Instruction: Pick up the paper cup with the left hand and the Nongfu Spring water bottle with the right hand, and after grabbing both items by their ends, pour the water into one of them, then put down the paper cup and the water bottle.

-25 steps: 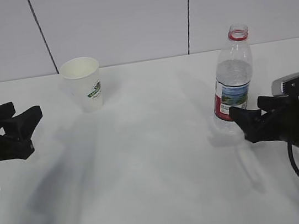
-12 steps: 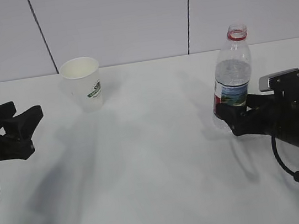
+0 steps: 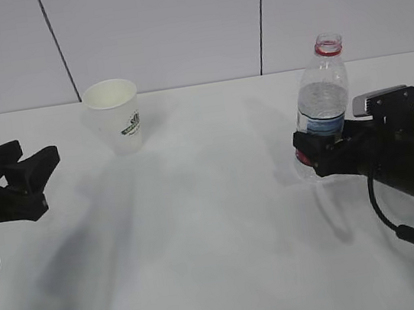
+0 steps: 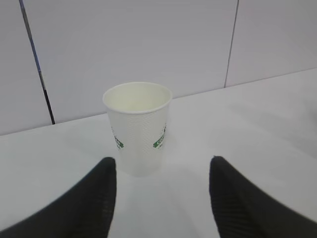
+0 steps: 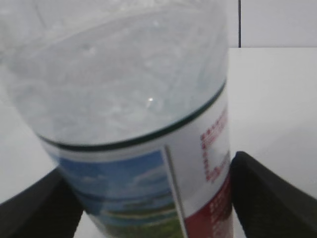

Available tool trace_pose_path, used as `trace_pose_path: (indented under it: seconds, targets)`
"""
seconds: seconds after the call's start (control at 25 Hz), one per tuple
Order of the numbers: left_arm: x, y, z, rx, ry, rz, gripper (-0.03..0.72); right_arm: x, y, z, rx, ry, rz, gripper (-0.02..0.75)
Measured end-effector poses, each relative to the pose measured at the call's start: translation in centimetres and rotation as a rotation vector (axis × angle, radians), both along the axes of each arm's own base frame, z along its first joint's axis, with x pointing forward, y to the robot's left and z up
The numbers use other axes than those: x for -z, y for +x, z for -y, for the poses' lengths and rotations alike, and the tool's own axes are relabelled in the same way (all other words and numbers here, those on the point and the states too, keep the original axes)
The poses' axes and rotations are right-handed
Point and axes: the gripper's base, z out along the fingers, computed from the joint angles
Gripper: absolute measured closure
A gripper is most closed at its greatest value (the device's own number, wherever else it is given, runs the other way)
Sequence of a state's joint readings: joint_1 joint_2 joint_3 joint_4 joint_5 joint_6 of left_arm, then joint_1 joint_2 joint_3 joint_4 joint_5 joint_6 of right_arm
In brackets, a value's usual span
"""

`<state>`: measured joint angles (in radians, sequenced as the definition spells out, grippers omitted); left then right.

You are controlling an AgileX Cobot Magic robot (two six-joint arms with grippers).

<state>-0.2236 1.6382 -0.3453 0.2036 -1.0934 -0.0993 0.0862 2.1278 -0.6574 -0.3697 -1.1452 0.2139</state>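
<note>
Right gripper (image 3: 309,157) spread around the Nongfu Spring water bottle (image 3: 322,105) low on its label, exterior view.
Left gripper (image 4: 161,191), wrist view: spread, paper cup (image 4: 138,127) ahead, apart.
Right wrist view: bottle (image 5: 133,114) between fingers (image 5: 267,198); close squarely, gently.

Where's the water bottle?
In the exterior view, the water bottle stands on the table's right side, between the right end effector's open jaws.

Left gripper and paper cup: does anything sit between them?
Nothing. The left wrist view shows only bare white table between the open left gripper and the paper cup; the exterior view agrees.
</note>
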Motion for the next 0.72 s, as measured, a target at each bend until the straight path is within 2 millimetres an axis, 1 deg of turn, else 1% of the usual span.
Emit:
trace_pose_path:
  seconds: [0.12,0.48,0.72]
  targets:
    - [0.0,0.0,0.0,0.0,0.0,0.0,0.245,0.4,0.2,0.0,-0.002,-0.001,-0.004,0.067]
    - [0.0,0.0,0.0,0.0,0.0,0.0,0.245,-0.4,1.4,-0.2,-0.005,0.003,0.042,0.068]
    - [0.0,0.0,0.0,0.0,0.0,0.0,0.246,-0.4,1.5,-0.2,-0.005,0.003,0.043,0.073]
